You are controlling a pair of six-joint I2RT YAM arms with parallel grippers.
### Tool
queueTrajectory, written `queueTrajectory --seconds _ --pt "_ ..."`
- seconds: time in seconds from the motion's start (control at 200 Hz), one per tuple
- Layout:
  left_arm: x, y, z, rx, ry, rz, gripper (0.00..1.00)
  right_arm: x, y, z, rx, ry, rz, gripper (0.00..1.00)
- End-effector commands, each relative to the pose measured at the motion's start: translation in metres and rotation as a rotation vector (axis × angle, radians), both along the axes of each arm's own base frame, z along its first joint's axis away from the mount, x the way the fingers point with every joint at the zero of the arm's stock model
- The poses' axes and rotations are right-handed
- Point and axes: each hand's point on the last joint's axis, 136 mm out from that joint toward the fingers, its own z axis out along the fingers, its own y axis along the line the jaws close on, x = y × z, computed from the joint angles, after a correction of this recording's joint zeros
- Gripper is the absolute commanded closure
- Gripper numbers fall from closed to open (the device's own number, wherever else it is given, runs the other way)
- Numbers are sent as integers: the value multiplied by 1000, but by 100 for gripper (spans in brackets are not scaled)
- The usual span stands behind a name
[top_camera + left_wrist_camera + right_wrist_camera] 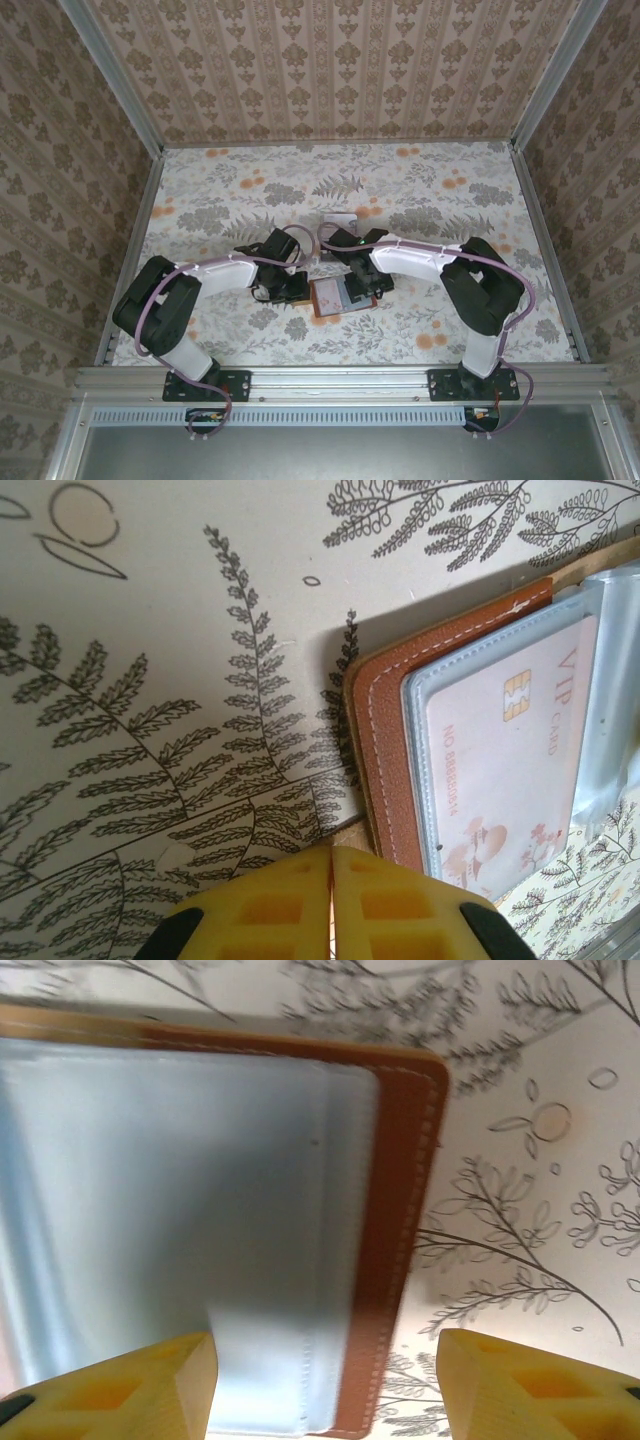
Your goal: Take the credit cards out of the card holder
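The card holder (330, 297) lies open on the flowered table between both arms. Its stitched brown rim (385, 730) frames a clear pocket holding a pale credit card (505, 755) printed "VIP card" with a gold chip. My left gripper (331, 852) is shut, its yellow tips resting on the table at the holder's left edge (297, 288), with nothing seen between them. My right gripper (325, 1390) is open above the holder's other half (360, 288). One finger hangs over the pale blue panel (190, 1210); the other is past the brown rim (400, 1260), over the table.
A small clear tray (340, 222) stands just behind the grippers. Patterned walls close the table on the left, right and back. A metal rail (340, 380) with the arm bases runs along the near edge.
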Motion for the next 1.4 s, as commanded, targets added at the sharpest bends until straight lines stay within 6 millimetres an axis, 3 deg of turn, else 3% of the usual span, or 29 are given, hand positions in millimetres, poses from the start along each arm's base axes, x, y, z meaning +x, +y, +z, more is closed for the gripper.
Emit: queueTrajectory --seconds 0.0,0.315,0.535,0.71,0.88,1.075,1.19,1.395 --pt "-3 1 -3 22 13 -21 90 0 -13 2 -19 -18 2 38" --pt "4 -3 10 1 -21 -24 90 -7 -17 3 6 2 -13 39" --pt "16 -18 36 -53 -69 -31 90 -15 -8 12 92 14 -28 43" --pt "15 -41 49 -103 -77 -64 90 -11 -5 27 115 -13 -25 44" --pt "9 -54 39 -98 -55 -79 91 -5 12 44 205 -36 -12 46" --pt "3 -53 22 -77 -28 -81 95 -6 63 52 475 10 3 62" --pt "0 -48 13 -48 -14 -79 97 -5 85 46 578 55 -8 71" --pt "-4 -42 4 -26 0 -81 98 -4 89 24 567 94 -29 76"
